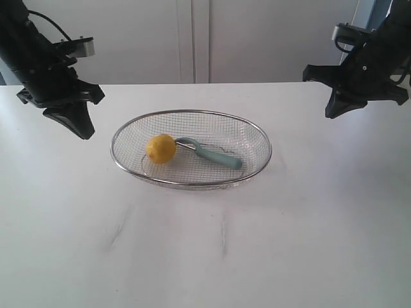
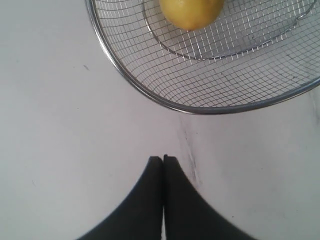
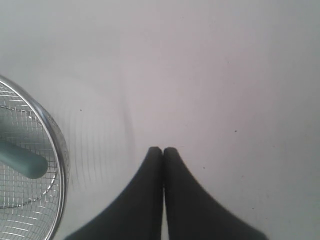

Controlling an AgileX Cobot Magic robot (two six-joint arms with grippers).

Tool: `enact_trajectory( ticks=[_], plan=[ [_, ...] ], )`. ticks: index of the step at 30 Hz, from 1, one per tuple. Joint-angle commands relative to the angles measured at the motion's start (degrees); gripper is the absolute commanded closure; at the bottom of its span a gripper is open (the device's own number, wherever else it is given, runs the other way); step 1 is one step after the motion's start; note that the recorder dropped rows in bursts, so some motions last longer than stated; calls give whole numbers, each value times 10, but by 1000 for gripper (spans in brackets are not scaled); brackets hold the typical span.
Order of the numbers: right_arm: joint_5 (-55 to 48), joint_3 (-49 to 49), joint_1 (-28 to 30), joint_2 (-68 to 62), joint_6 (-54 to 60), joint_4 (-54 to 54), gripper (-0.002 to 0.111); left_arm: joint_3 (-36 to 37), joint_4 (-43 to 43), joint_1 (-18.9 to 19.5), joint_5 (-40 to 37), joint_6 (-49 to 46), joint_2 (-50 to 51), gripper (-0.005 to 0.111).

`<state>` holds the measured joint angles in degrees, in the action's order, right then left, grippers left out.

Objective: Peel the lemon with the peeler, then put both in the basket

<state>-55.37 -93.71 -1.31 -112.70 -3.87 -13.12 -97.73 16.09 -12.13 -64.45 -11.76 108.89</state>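
The yellow lemon (image 1: 160,149) lies inside the wire-mesh basket (image 1: 257,131) at the table's middle, left of centre in it. Beside it lies the teal-handled peeler (image 1: 215,154), its head touching the lemon. My left gripper (image 1: 85,133) hangs shut and empty above the table, left of the basket. My right gripper (image 1: 331,113) hangs shut and empty to the basket's right. The left wrist view shows the lemon (image 2: 191,12), the basket rim (image 2: 210,109) and the shut gripper (image 2: 163,159). The right wrist view shows the peeler handle (image 3: 22,161), the basket rim (image 3: 61,145) and the shut gripper (image 3: 163,150).
The white table (image 1: 205,250) carries faint dark scuff marks (image 1: 223,234) in front of the basket. A pale wall with panel seams stands behind the table's far edge.
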Motion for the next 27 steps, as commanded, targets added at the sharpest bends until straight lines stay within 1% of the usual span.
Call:
enact_trajectory(
  ticks=[1,4,6,10,14,17,27],
  plan=[
    [0,1,3,8,1,0,108,0,7,3,-10,11,-9,107],
    [0,1,3,8,1,0,108,0,-1,4,-10,13,-9,107],
    [1,1,3,8,1,0,108,0,-7,9,-5,34,-9,107],
    [-3,1,3,8,1,0,108,0,-7,28,0,49,-9,107],
    [-3,1,3,8,1,0,108,0,-6,48,-13,58,-9,107],
    [-3,1,3,8,1,0,108,0,-6,56,-21,58,-9,107],
    [-2,1,3,8,1,0,108,0,-9,63,-29,53,-9,107]
  ],
)
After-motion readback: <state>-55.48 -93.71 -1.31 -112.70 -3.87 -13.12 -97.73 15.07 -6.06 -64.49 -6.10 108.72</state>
